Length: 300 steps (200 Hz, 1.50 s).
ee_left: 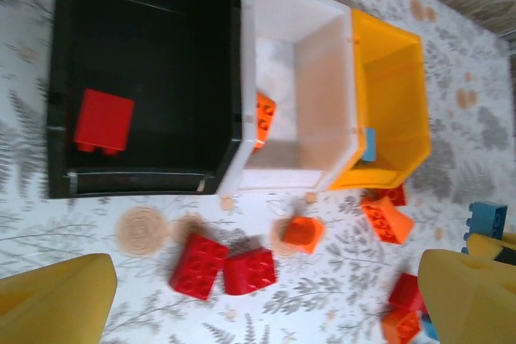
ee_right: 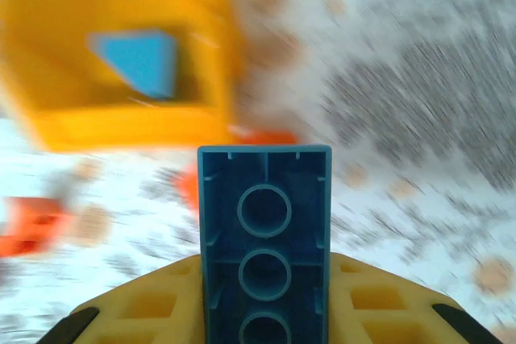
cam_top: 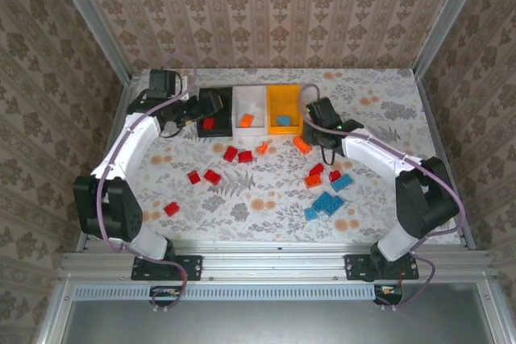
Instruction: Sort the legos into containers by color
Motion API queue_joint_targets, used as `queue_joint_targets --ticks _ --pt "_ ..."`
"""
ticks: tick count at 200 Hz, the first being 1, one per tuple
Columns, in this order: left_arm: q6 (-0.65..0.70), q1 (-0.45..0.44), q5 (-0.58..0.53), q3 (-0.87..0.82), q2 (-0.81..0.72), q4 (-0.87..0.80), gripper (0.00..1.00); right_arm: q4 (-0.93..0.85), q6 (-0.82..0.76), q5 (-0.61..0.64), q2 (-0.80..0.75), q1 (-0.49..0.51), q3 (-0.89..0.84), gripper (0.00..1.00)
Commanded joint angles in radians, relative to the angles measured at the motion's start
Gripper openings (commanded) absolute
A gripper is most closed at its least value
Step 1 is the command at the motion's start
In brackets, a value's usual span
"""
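Three bins stand in a row at the back: black [cam_top: 218, 96] with one red lego [cam_top: 208, 124], white [cam_top: 248, 99] with an orange lego [cam_top: 246, 120], orange-yellow [cam_top: 284, 94] with a blue lego [cam_top: 283, 120]. My left gripper [cam_top: 193, 118] hovers by the black bin's front, open; its yellow fingers [ee_left: 56, 300] are spread wide above two red legos [ee_left: 197, 266] on the table. My right gripper [cam_top: 316, 118] is just right of the orange-yellow bin [ee_right: 105, 118], shut on a blue lego [ee_right: 264, 231] that stands upright, hollow underside facing the camera.
Loose legos are scattered over the floral table: red ones [cam_top: 193, 176] at centre left, one [cam_top: 172, 209] nearer the front, orange ones [cam_top: 301, 144] and blue ones [cam_top: 326, 202] on the right. Metal frame posts and patterned walls close in the back and sides.
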Motion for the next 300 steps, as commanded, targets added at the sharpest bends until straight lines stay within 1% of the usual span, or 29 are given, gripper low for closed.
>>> queue_joint_targets --ticks 1,19,39,53,68,88,97,103,114,123,147,175,181,185,202,217,235,264,287,300 --pt "-0.099 0.013 0.109 -0.010 0.015 0.104 0.98 -0.055 -0.081 0.052 0.109 0.035 0.141 0.28" --pt "-0.104 0.011 0.103 -0.020 0.042 0.077 0.97 -0.058 -0.157 0.068 0.239 0.039 0.285 0.27" --pt "-0.102 0.003 0.107 -0.026 0.057 0.074 0.98 -0.144 -0.201 0.097 0.394 0.038 0.475 0.27" --pt "-0.090 -0.023 0.098 -0.024 0.066 0.070 0.98 -0.182 -0.211 0.099 0.470 0.040 0.565 0.27" --pt "-0.069 -0.055 0.088 -0.006 0.079 0.040 0.98 -0.225 -0.204 0.105 0.521 0.046 0.628 0.28" --pt "-0.041 -0.095 0.049 0.004 0.076 0.015 0.99 -0.251 -0.186 0.113 0.565 0.045 0.690 0.29" --pt "-0.038 -0.104 0.039 0.003 0.073 0.015 1.00 -0.262 -0.179 0.115 0.581 0.044 0.708 0.32" --pt "-0.036 -0.110 0.035 0.005 0.073 0.013 1.00 -0.259 -0.179 0.111 0.584 0.045 0.712 0.37" --pt "-0.029 -0.115 0.026 0.011 0.076 0.006 1.00 -0.242 -0.181 0.092 0.580 0.046 0.702 0.47" --pt "-0.027 -0.118 0.025 0.016 0.079 -0.002 1.00 -0.232 -0.184 0.089 0.572 0.047 0.696 0.50" --pt "-0.023 -0.117 0.016 0.017 0.071 -0.004 1.00 -0.202 -0.191 0.075 0.516 0.049 0.675 0.53" --pt "-0.025 -0.120 0.012 0.014 0.067 -0.003 1.00 -0.192 -0.201 0.094 0.426 0.054 0.627 0.54" --pt "-0.026 -0.122 0.014 0.013 0.067 -0.003 1.00 -0.193 -0.202 0.094 0.397 0.057 0.593 0.54" --pt "-0.027 -0.124 0.014 0.012 0.068 -0.001 1.00 -0.163 -0.201 0.093 0.376 0.056 0.569 0.54" --pt "-0.026 -0.146 0.012 0.010 0.070 0.000 1.00 -0.121 -0.195 0.085 0.279 0.056 0.417 0.54" --pt "-0.021 -0.175 0.005 0.009 0.074 -0.002 1.00 -0.100 -0.197 0.070 0.209 0.057 0.283 0.55" --pt "-0.015 -0.212 0.005 0.014 0.087 -0.009 1.00 -0.094 -0.203 0.036 0.153 0.054 0.170 0.59" --pt "-0.013 -0.255 0.014 0.020 0.108 -0.013 1.00 -0.081 -0.211 -0.009 0.155 0.048 0.089 0.65" --pt "-0.008 -0.261 0.004 0.021 0.119 -0.018 1.00 -0.057 -0.215 -0.010 0.208 0.044 0.080 0.66" --pt "-0.005 -0.261 0.003 0.024 0.122 -0.022 1.00 -0.062 -0.215 -0.005 0.243 0.045 0.107 0.66"
